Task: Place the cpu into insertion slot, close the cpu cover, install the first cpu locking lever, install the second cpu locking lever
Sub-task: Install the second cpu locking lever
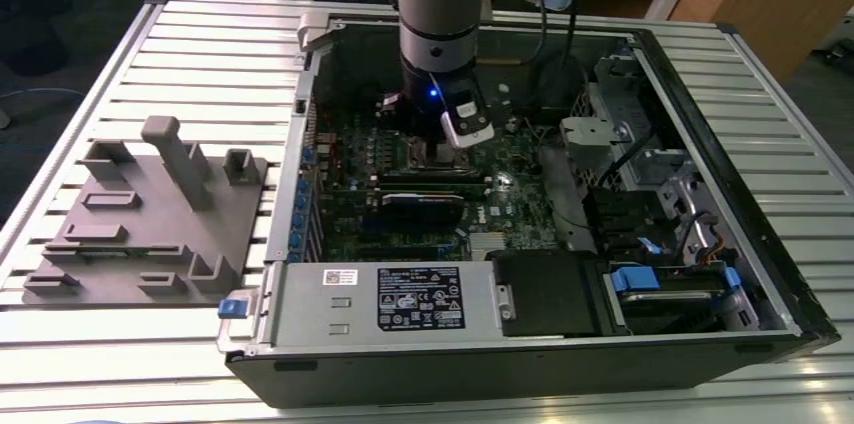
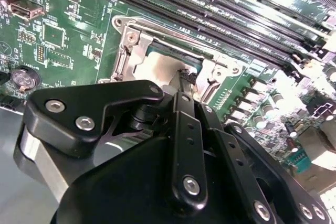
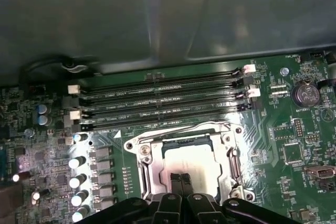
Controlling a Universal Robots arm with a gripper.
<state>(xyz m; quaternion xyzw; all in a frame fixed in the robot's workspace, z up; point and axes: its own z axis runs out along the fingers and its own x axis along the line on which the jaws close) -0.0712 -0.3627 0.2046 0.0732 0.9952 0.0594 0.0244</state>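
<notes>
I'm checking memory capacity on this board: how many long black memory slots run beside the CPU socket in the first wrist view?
4, lying parallel between the insertion slot and the case wall: first, second, third, fourth, nearest the socket. The gripper hovers over the cpu; none looks hidden.

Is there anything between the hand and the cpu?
Nothing: in both wrist views the hand comes down directly onto the pale cpu seated in the insertion slot.
</notes>
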